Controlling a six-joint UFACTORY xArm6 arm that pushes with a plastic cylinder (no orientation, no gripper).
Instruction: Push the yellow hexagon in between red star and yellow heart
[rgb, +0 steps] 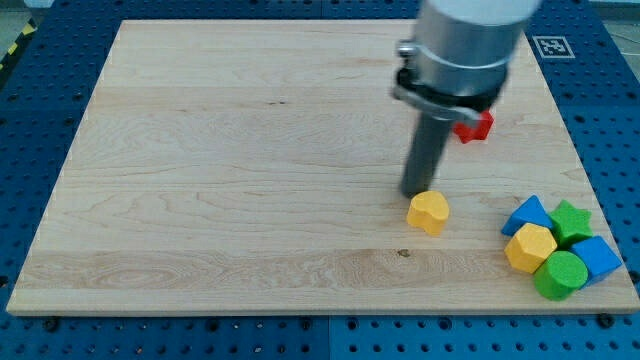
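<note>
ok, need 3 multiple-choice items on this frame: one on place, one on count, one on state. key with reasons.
1. Where is my tip?
A. just above-left of the yellow heart
B. by the green star
C. at the board's left edge

2. How many blocks sit in the cluster at the view's lower right?
A. three
B. five
C. seven

3. The yellow hexagon is:
A. alone mid-board
B. packed in the cluster
C. beside the red block

A: the rod ends beside the heart.
B: two blue, two green, one yellow.
B: neighbours crowd it.
</note>
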